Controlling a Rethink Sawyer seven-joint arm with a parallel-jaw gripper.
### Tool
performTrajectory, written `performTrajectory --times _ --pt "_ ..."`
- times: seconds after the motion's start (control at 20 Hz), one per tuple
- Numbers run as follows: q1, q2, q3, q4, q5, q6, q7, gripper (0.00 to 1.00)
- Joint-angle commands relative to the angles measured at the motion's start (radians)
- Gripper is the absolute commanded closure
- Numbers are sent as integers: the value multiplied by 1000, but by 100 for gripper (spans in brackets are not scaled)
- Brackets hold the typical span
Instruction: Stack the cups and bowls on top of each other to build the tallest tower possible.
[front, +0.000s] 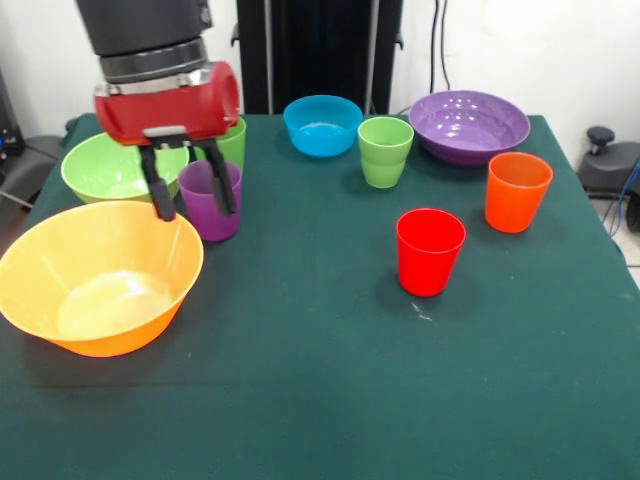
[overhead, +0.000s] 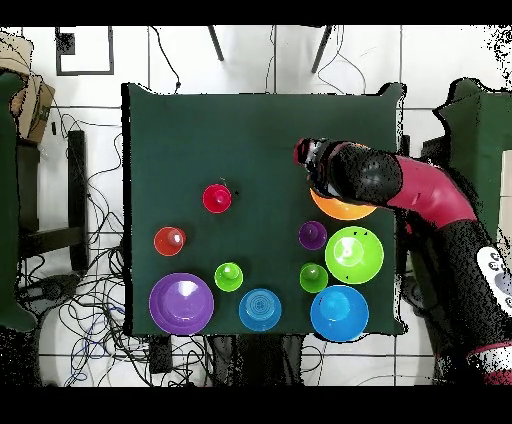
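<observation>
Two dark fingers (front: 161, 190) of the hand (front: 190, 195) hang spread apart at the upper left of the front view, high above the desk and in front of the purple cup (front: 210, 202) without gripping it. Just below, the yellow-orange bowl (front: 97, 277) sits on the green desk (front: 330, 380); the red cup (front: 430, 251) stands mid-frame.

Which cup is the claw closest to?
The purple cup: the gripper hangs with open fingers well above and in front of it, while the red, orange and green cups stand farther off.
</observation>
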Motion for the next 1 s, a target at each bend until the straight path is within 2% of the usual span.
performTrajectory --times 0.05,0.3,1.0 --pt "33 24 66 69 -108 2 -164 0" --pt "47 43 49 45 -98 101 -174 0" --pt "58 41 38 26 -96 147 -183 0"
